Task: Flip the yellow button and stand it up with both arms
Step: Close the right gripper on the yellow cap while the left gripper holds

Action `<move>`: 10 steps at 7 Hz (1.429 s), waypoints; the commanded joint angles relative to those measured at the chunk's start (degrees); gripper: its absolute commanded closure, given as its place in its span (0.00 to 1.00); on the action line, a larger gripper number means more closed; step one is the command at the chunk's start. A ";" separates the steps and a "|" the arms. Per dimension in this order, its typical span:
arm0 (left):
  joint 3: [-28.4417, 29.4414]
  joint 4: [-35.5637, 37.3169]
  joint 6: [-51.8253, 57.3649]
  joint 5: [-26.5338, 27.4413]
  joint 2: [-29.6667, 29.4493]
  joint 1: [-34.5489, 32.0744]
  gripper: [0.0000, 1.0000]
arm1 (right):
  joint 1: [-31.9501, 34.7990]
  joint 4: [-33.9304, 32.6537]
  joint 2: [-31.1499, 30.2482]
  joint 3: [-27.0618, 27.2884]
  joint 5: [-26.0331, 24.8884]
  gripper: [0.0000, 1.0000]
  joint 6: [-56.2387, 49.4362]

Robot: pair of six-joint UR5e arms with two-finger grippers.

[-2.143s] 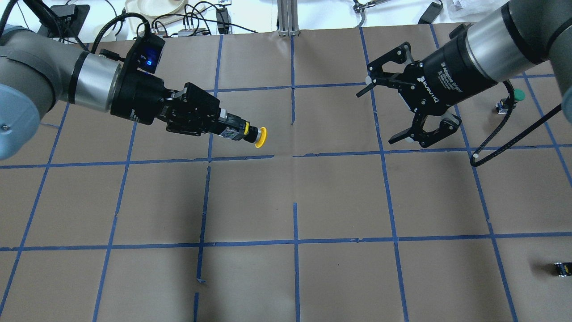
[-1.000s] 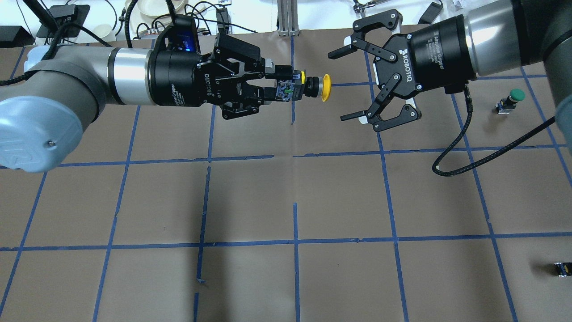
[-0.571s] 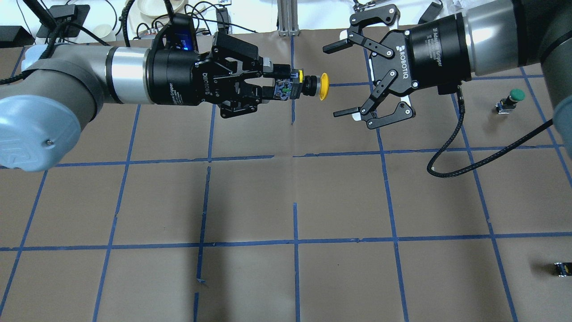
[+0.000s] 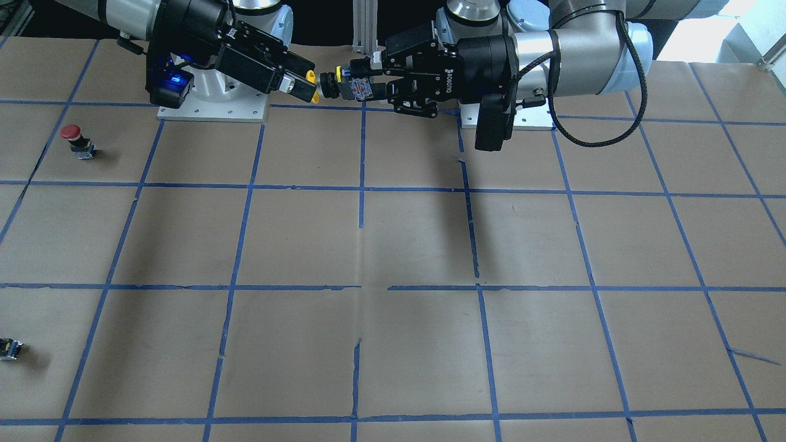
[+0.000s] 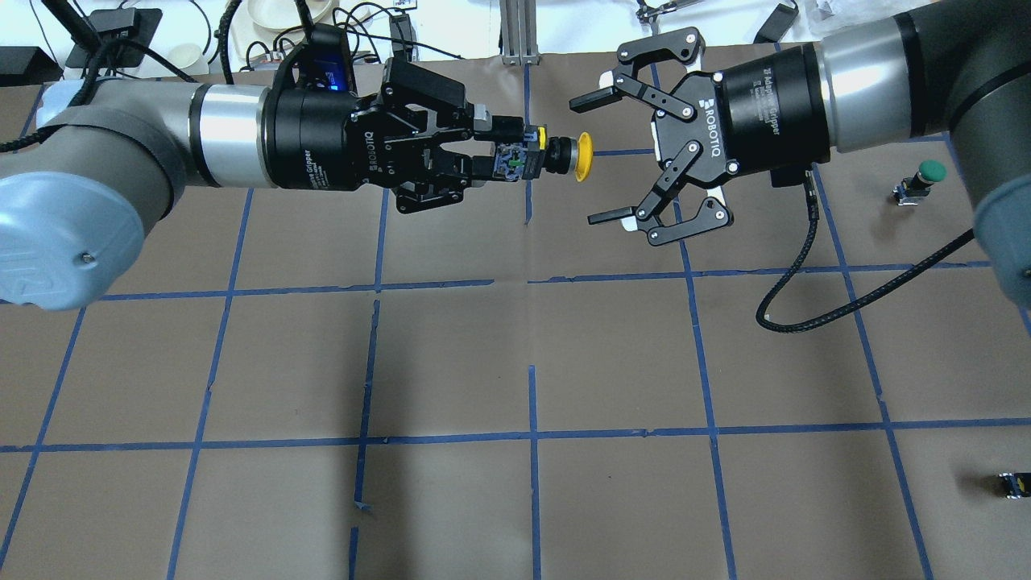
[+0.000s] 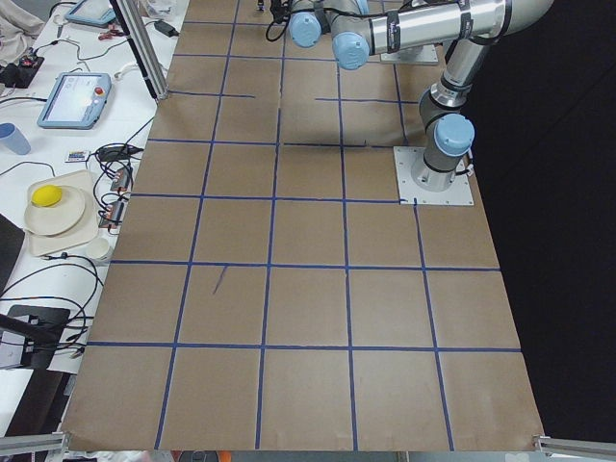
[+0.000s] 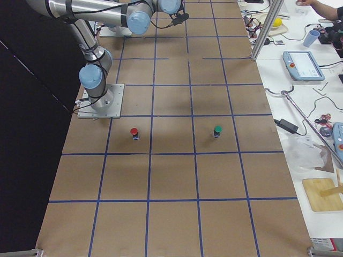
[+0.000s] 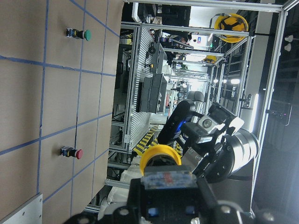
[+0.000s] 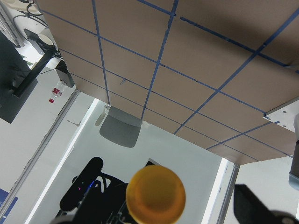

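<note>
The yellow button (image 5: 582, 156) hangs level in the air over the table's far middle, cap pointing toward my right arm. My left gripper (image 5: 493, 151) is shut on its black-and-grey body. My right gripper (image 5: 586, 161) is open, its two fingertips flanking the yellow cap without touching it. In the front-facing view the cap (image 4: 314, 86) sits at the tip of my right gripper (image 4: 303, 80), with the left gripper (image 4: 367, 82) behind the body. The right wrist view shows the cap (image 9: 155, 193) face-on; the left wrist view shows it (image 8: 161, 157) from behind.
A green-capped button (image 5: 923, 179) stands at the far right. A red-capped button (image 4: 77, 139) stands near the right arm's base. Only its dark body shows at the near right of the top view. Blue tape lines grid the brown table (image 5: 532, 362).
My right gripper has moved left toward the button, so its open fingertips now flank the cap. My left arm, which earlier lifted and levelled the button, has held still for the last second.
</note>
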 commanded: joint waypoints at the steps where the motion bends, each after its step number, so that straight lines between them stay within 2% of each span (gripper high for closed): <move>1: -0.05 0.00 0.39 0.09 -0.09 0.00 0.92 | 0.15 -0.05 -0.12 0.59 0.07 0.14 0.00; 3: 0.21 0.00 0.05 0.01 -0.09 0.00 0.92 | 0.15 -0.13 -0.38 0.59 0.16 0.26 0.00; 5: 0.30 0.00 -0.13 0.09 -0.09 -0.09 0.89 | 0.15 -0.31 -0.29 0.59 0.16 0.59 0.00; 6: 0.21 0.00 -0.22 0.27 0.08 -0.09 0.82 | 0.15 -0.40 -0.29 0.59 0.16 0.67 0.00; 7: 0.12 0.00 -0.22 0.27 -0.35 -0.09 0.13 | 0.15 -0.31 -0.38 0.59 0.95 0.68 0.00; 8: 0.21 -0.09 -0.66 0.27 -0.18 -0.26 0.00 | 0.15 -0.31 -0.29 0.59 1.65 0.70 0.09; 10: 0.21 0.00 -1.27 0.27 -0.18 -0.26 0.00 | 0.15 -0.57 -0.29 0.50 1.66 0.71 0.00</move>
